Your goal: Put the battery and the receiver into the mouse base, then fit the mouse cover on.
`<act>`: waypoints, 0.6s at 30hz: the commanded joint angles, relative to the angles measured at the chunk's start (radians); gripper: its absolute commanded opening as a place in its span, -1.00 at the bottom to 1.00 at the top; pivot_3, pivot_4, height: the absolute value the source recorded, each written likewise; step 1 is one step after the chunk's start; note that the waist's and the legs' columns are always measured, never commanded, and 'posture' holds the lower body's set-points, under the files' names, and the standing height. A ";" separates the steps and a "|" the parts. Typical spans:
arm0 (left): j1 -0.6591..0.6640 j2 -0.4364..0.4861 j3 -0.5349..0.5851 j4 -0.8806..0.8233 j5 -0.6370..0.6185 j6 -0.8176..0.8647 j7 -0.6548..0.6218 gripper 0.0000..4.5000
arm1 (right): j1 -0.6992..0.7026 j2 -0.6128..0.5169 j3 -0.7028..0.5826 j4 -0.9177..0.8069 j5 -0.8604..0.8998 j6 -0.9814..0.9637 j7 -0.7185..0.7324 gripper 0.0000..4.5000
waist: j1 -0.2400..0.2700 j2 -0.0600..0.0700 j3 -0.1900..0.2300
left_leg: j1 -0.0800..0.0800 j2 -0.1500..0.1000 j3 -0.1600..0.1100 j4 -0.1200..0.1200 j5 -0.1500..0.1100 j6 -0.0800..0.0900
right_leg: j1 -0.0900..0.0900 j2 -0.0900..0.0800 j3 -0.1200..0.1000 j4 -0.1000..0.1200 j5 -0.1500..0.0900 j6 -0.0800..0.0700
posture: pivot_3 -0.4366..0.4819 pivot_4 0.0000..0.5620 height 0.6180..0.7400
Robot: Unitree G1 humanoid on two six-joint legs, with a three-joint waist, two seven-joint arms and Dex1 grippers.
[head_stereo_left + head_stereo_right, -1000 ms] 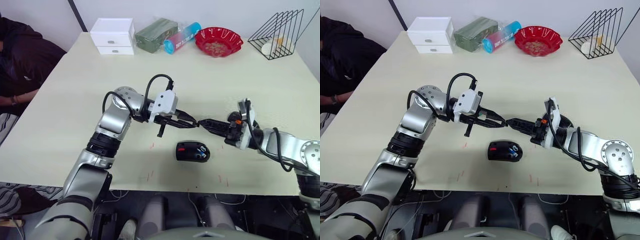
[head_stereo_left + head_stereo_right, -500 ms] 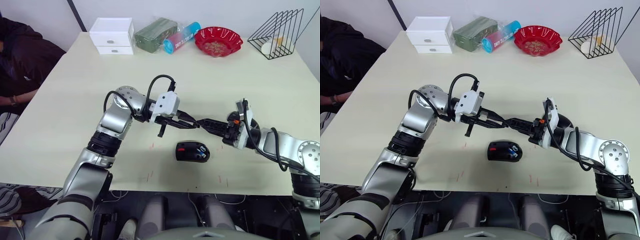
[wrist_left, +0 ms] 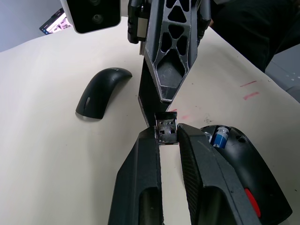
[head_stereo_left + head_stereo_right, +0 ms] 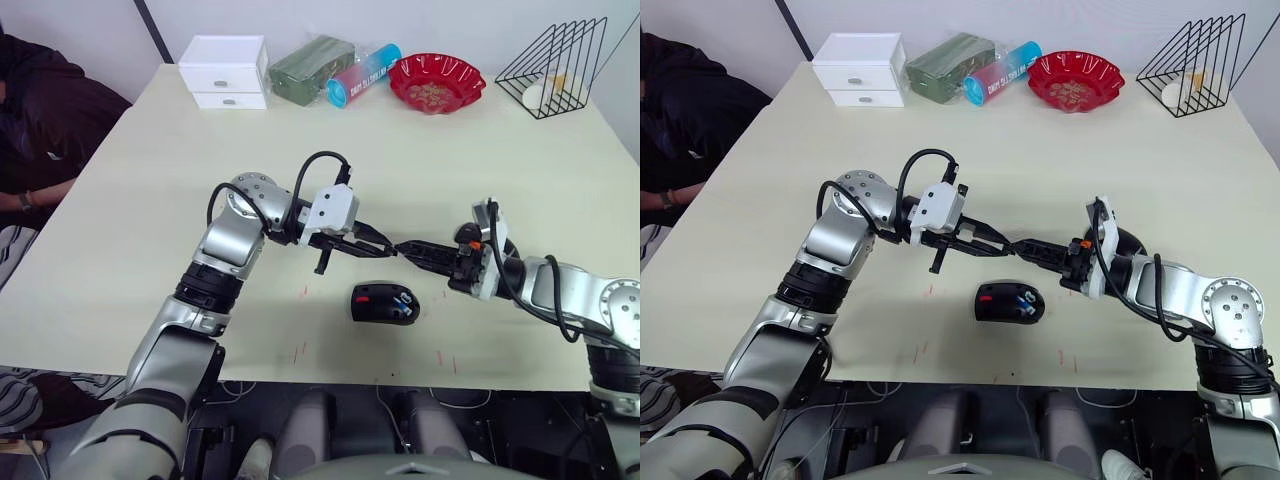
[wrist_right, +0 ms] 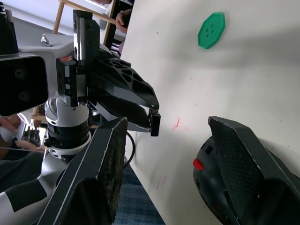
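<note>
We see left gripper (image 3: 167, 136) pinching receiver (image 3: 166, 129); right gripper (image 5: 166, 140) half open, tip to tip with it, above mouse base (image 4: 385, 303).

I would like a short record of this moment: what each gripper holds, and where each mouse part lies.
left gripper: shut on the receiver, above the table
right gripper: open, tips facing the left gripper's
battery: seated in the mouse base
mouse base: on the table, uncovered
mouse cover: lying on the table, apart from the base
</note>
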 commanded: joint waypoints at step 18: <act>0.001 -0.006 -0.016 0.016 0.012 -0.048 0.001 -0.96 | -0.016 -0.008 0.008 -0.035 0.032 0.002 0.037 0.30 | 0.000 0.000 0.000 | 0.000 0.000 0.000 0.000 0.000 0.000 | 0.000 0.000 0.000 0.000 0.000 0.000 | -0.05 -0.47 1.00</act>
